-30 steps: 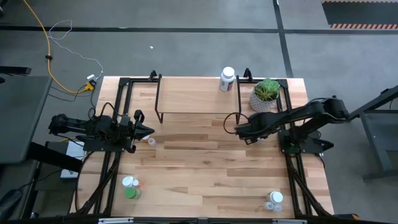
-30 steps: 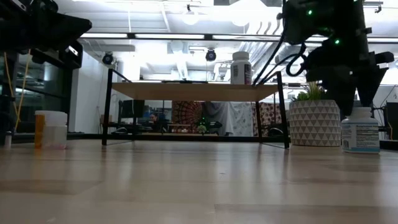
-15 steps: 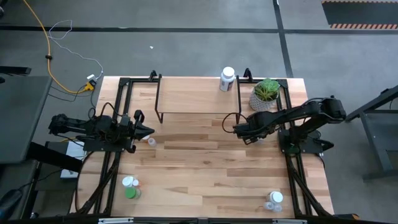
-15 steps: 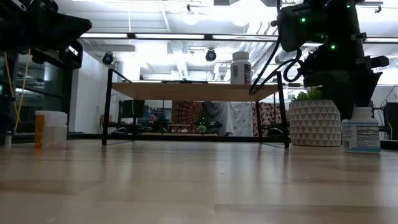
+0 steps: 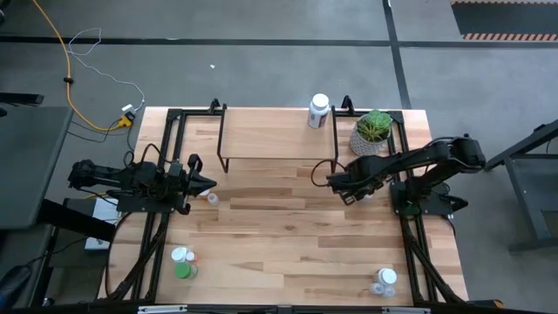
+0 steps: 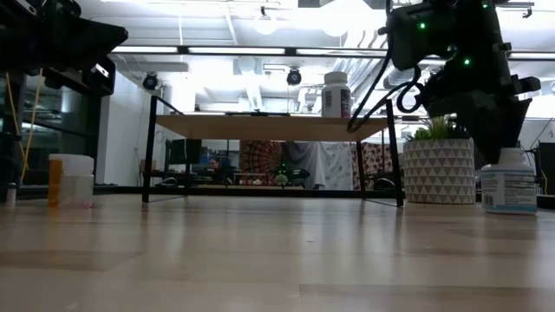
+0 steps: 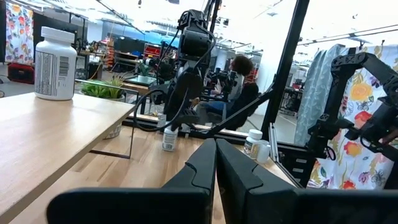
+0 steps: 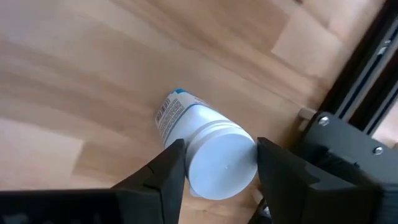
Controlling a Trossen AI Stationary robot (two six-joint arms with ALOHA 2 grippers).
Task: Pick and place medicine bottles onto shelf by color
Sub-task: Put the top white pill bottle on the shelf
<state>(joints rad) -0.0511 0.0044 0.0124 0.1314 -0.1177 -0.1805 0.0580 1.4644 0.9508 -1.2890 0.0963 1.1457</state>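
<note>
From my remote station, I see the right gripper (image 8: 214, 165) lowered over a white-capped medicine bottle (image 8: 208, 146) standing on the table (image 5: 288, 235) just beside the potted plant (image 5: 373, 131), in front of the shelf's right legs. In the right wrist view, the two dark fingers (image 8: 160, 171) press against the bottle's cap on either side, gripping it (the cap sits squarely between them). In the low view the same bottle (image 6: 508, 180) stands upright at the table's right edge under the arm.

The left gripper (image 7: 216, 163) waits clenched, fingers pressed together, near the table's left edge, with a small white bottle (image 5: 212, 198) on the table just beside it.

On the shelf (image 5: 275, 133), one white bottle (image 5: 318, 111) stands upright at its far right corner. Near the table's front left corner, a white-capped bottle (image 5: 180, 255) stands just beside a green one (image 5: 183, 270); another white-capped bottle (image 5: 384, 278) stands near the front right corner. A person sits in the room beyond, seen in the left wrist view.
</note>
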